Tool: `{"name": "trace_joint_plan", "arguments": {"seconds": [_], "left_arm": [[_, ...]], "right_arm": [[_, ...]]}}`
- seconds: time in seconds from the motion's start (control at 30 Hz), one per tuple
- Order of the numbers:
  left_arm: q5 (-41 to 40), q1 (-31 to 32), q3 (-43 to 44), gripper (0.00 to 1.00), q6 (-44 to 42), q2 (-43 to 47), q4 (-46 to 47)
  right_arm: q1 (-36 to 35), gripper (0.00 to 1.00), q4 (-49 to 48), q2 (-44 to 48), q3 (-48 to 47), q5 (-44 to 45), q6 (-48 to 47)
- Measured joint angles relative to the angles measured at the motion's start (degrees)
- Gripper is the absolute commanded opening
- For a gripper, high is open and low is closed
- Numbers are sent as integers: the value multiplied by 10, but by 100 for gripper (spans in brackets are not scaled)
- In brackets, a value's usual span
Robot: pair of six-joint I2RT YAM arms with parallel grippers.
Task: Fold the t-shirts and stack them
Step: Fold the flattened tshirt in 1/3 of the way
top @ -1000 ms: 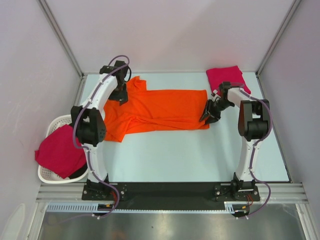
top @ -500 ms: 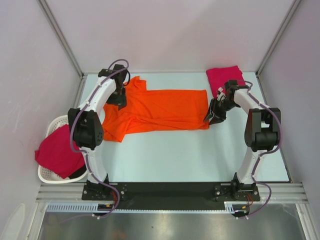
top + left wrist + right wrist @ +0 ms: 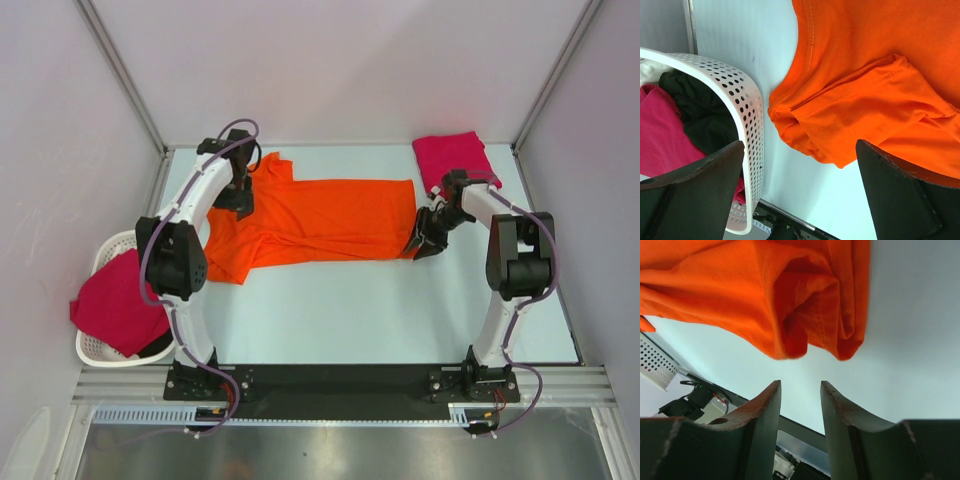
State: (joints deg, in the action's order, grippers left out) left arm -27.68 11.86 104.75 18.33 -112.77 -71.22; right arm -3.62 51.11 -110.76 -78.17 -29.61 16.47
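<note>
A spread t-shirt (image 3: 310, 225) lies left to right across the far half of the worktop (image 3: 380, 310). A folded t-shirt (image 3: 455, 155) sits in the far right corner. Beyond the left edge stands the basket (image 3: 108, 248), a third t-shirt (image 3: 115, 305) draped over its left rim.

Orange t-shirt (image 3: 310, 220); crimson-pink t-shirt (image 3: 455, 155); white perforated basket (image 3: 751, 120)

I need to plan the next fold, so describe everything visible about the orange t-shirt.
The orange t-shirt is bright, plain, soft cotton-looking knit with stitched hems. It lies mostly flat on the pale table, collar end left, hem right, sleeves rumpled and the hem corner bunched. The left gripper hangs open over the sleeve end; the right gripper sits open at the hem, nothing between its fingers.
</note>
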Motion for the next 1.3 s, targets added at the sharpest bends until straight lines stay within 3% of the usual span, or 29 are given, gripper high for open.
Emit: {"name": "trace_joint_plan", "arguments": {"seconds": [0.33,0.37,0.43,1.03,1.23,1.3], "left_arm": [[0,4,-2,100,-4,1,0],[0,4,-4,100,-4,1,1],[0,4,-6,100,-4,1,1],[8,11,-13,100,-12,1,2],[10,27,-15,100,-15,0,3],[12,34,-16,100,-15,0,4]], "right_arm": [[-23,38,-9,-70,-52,0,1],[-26,32,-10,-78,-58,0,2],[-30,0,-11,-91,-71,0,3],[-21,0,-36,-117,-143,-59,40],[-14,0,-61,-151,-210,-70,58],[-11,9,-71,-166,-223,-71,64]]}}
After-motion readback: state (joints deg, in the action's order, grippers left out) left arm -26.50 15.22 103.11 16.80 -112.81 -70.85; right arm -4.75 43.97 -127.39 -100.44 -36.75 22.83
